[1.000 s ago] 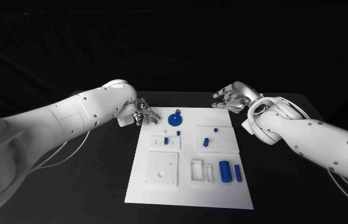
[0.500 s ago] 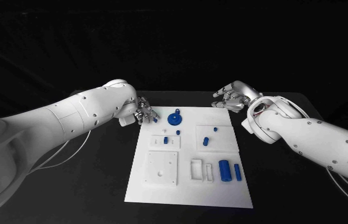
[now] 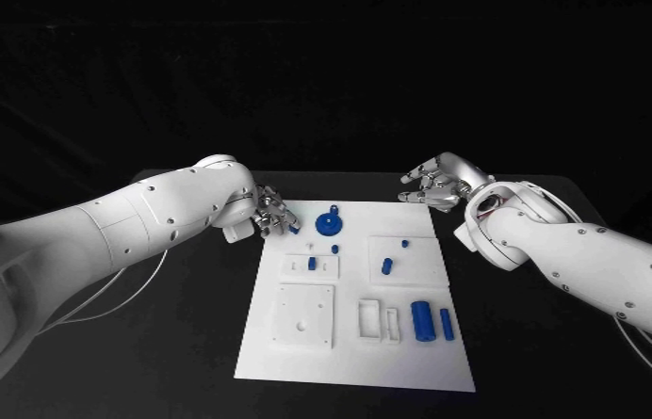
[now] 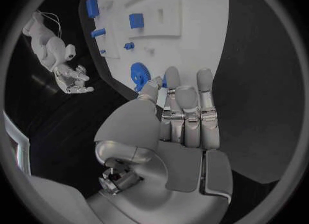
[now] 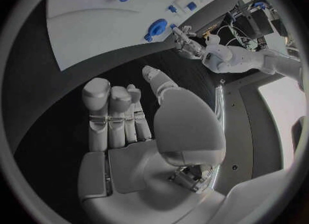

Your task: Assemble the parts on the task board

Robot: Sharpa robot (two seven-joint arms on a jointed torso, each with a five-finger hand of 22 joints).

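A: So, where does the flat white rectangular task board [image 3: 356,344] lie?

B: In the middle of the matte black table [image 3: 544,344], long side running from six to twelve o'clock. The small blue plastic parts sit on it: a round blue gear-like disc [image 3: 328,222] near the far edge, a fat blue cylinder [image 3: 423,320] and a slimmer blue peg [image 3: 446,322] side by side toward four o'clock of the board's centre.

A: And the silver many-fingered left hand [image 3: 270,216]?

B: It hovers at the board's far left corner, about ten o'clock from the board's centre. The blue disc lies just beside its fingertips, at three o'clock from the hand. In the left wrist view the fingers [image 4: 187,105] are stretched nearly straight and close together, with a small blue part held between thumb and fingertip. I cannot tell whether a fingertip touches the disc.

A: The silver many-fingered right hand [image 3: 437,184]?

B: At the far right corner, about one o'clock from the centre, just off the board's edge. Its fingers [image 5: 109,113] are loosely bent, apart from the thumb, holding nothing. The disc lies at about eight o'clock from it, well apart.
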